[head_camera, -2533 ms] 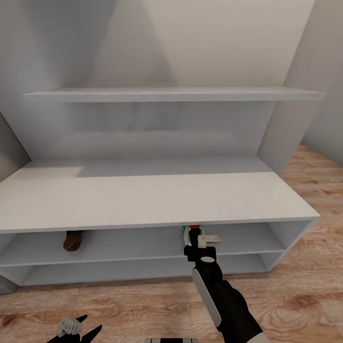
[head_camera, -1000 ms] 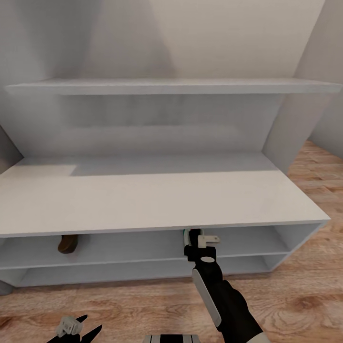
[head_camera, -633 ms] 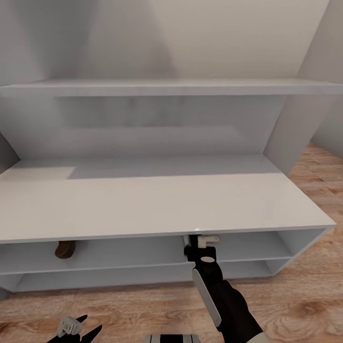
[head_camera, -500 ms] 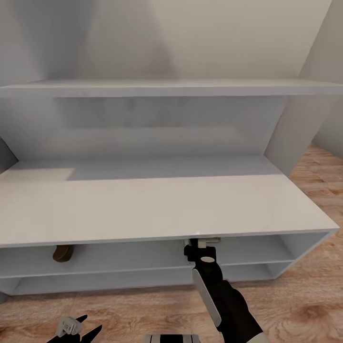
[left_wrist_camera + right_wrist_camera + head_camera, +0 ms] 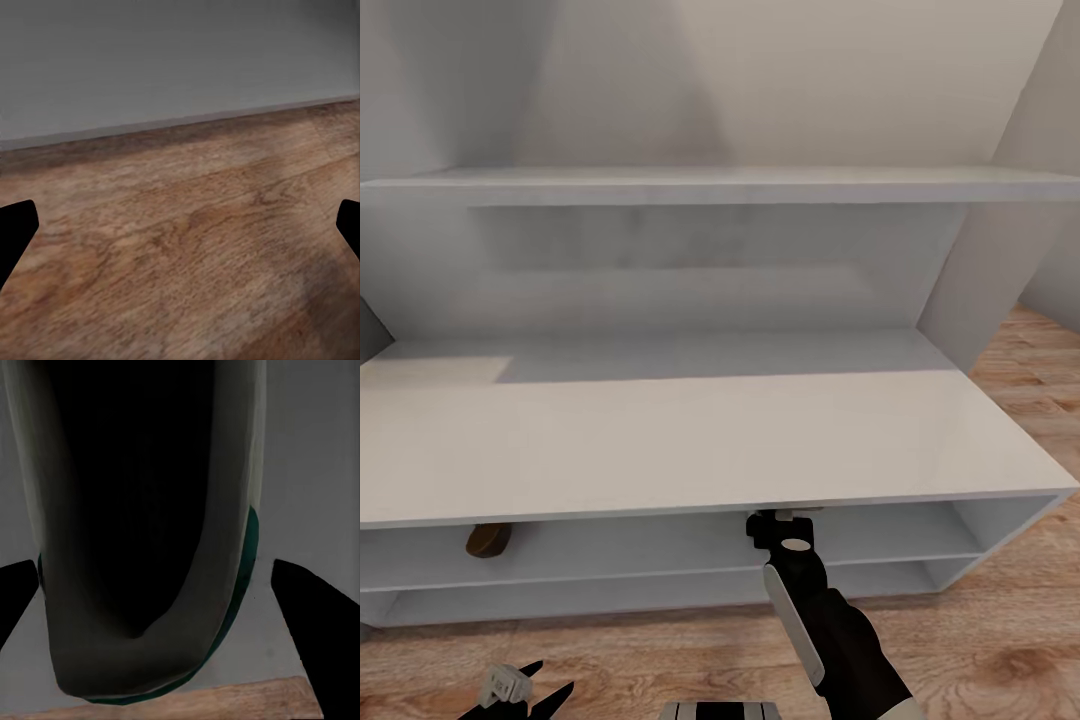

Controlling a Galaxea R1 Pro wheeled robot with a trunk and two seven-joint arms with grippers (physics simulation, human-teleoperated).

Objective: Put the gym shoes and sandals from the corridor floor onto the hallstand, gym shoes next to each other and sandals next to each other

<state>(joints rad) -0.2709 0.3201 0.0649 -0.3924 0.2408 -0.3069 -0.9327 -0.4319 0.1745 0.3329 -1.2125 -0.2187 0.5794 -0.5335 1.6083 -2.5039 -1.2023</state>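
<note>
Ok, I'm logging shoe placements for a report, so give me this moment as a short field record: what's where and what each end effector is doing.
hallstand: light grey, wide bench top over two low open shelves
sandal: brown, on the upper low shelf, toward the left
gym shoe: white with teal sole, close between the right fingers, over a grey shelf surface
right end effector: reaching under the bench top; grip state unclear
left end effector: open, over bare corridor floor

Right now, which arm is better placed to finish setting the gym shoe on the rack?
Right. The right gripper reaches under the hallstand's bench top, with the gym shoe between its fingers. The left gripper hangs low over the floor.
</note>
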